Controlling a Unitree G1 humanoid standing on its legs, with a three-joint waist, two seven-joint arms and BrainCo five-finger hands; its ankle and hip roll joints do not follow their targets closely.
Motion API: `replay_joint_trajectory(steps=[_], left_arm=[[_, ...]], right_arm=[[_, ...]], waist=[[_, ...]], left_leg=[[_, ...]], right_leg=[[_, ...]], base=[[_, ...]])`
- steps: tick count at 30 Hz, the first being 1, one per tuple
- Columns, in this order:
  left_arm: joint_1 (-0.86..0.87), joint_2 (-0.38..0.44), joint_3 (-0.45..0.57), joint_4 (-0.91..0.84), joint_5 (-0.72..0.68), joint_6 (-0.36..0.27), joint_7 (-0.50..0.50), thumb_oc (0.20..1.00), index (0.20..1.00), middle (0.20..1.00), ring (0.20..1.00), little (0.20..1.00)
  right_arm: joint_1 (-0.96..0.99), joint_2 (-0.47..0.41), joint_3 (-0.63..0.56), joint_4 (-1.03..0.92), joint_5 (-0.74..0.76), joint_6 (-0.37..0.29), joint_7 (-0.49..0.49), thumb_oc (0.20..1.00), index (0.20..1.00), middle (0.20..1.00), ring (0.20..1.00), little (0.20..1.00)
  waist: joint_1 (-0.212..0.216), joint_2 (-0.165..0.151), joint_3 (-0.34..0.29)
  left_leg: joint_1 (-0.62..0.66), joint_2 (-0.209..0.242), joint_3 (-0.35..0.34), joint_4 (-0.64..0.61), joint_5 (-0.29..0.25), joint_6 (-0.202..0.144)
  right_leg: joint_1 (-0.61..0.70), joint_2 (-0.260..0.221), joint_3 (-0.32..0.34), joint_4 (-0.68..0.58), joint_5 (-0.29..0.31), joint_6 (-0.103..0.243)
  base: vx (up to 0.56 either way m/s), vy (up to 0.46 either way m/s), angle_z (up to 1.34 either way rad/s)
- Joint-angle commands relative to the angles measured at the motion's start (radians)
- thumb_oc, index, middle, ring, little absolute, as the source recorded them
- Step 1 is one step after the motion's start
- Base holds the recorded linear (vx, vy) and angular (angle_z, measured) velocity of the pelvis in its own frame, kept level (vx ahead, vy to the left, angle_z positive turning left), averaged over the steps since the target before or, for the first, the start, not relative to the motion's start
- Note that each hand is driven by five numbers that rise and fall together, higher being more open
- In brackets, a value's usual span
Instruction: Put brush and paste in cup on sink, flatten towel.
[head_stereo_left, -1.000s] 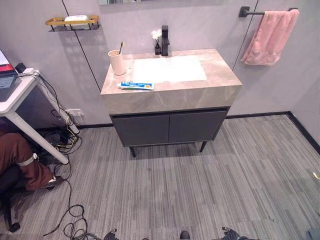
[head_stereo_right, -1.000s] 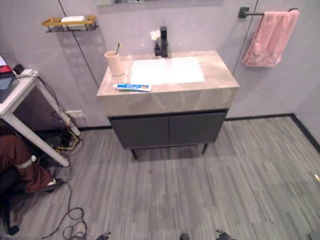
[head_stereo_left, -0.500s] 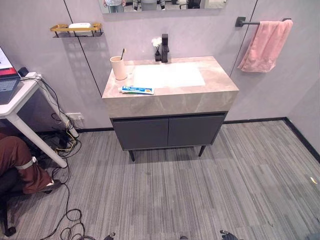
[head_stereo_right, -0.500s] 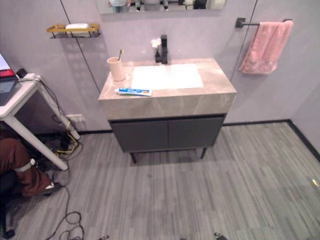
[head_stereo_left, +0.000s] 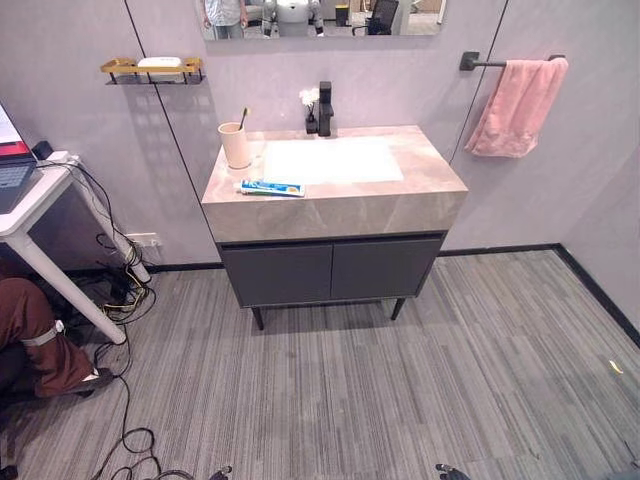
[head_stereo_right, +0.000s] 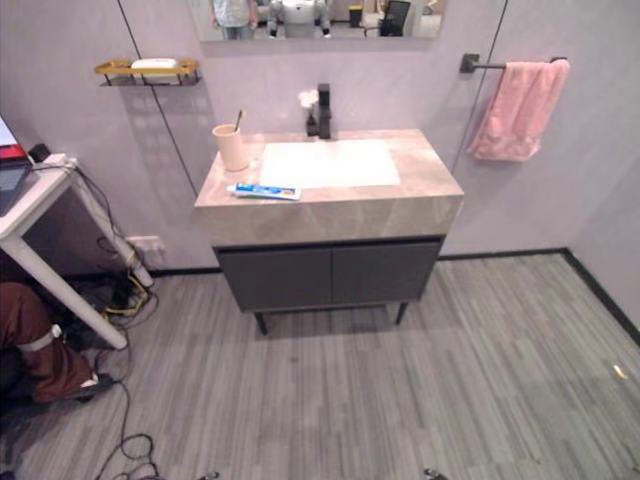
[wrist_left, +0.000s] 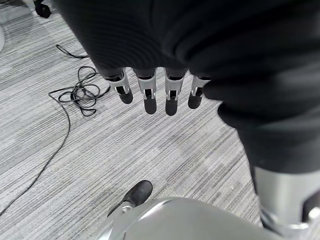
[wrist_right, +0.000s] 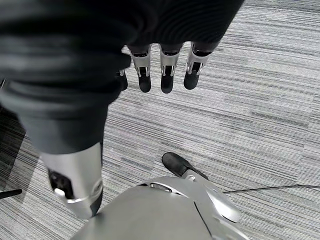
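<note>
Left wrist view shows the left hand (wrist_left: 155, 95) over carpet, fingers loose, empty; the right hand (wrist_right: 162, 75) likewise. In the head views, toothpaste (head_stereo_left: 271, 187) lies on the sink counter (head_stereo_left: 400, 195) before the cup (head_stereo_left: 235, 145) holding the brush (head_stereo_left: 243, 116). Upper right, the towel (head_stereo_left: 515, 105) hangs bunched.

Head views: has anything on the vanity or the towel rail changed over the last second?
Nothing moved; only the camera shifted. The toothbrush stands in the cup, the toothpaste lies on the counter, the towel hangs bunched. Both hands, left hand and right hand, hang empty.
</note>
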Motion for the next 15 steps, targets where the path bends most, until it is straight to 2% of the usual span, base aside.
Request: replay_joint_trajectory(steps=[1,10,15], left_arm=[[-0.024,0.010,-0.024,0.069,0.032,0.007,-0.006,1.000,1.000,1.000,1.000,1.000],[-0.020,0.012,-0.016,0.079,0.029,0.008,-0.006,1.000,1.000,1.000,1.000,1.000],[-0.019,0.032,0.053,0.091,-0.052,0.007,0.003,1.000,1.000,1.000,1.000,1.000]], right_arm=[[-0.050,0.040,0.056,0.072,-0.020,-0.006,-0.002,1.000,1.000,1.000,1.000,1.000],[-0.052,0.034,0.048,0.051,0.016,-0.017,0.002,1.000,1.000,1.000,1.000,1.000],[-0.058,0.026,0.028,0.034,0.049,-0.023,0.005,1.000,1.000,1.000,1.000,1.000]], waist=[[-0.004,-0.040,0.011],[-0.004,-0.040,0.009],[0.002,-0.046,0.013]], left_leg=[[-0.004,-0.001,0.009,0.004,-0.004,-0.041],[0.003,-0.001,0.015,0.004,-0.005,-0.041],[0.017,-0.008,0.014,0.004,-0.005,-0.026]], right_leg=[[0.028,-0.079,0.061,0.000,-0.026,0.110],[0.032,-0.079,0.065,0.000,-0.028,0.110],[0.034,-0.076,0.081,0.000,-0.027,0.109]], base=[[0.00,0.000,0.00],[0.00,0.000,0.00],[0.00,0.022,-0.03]])
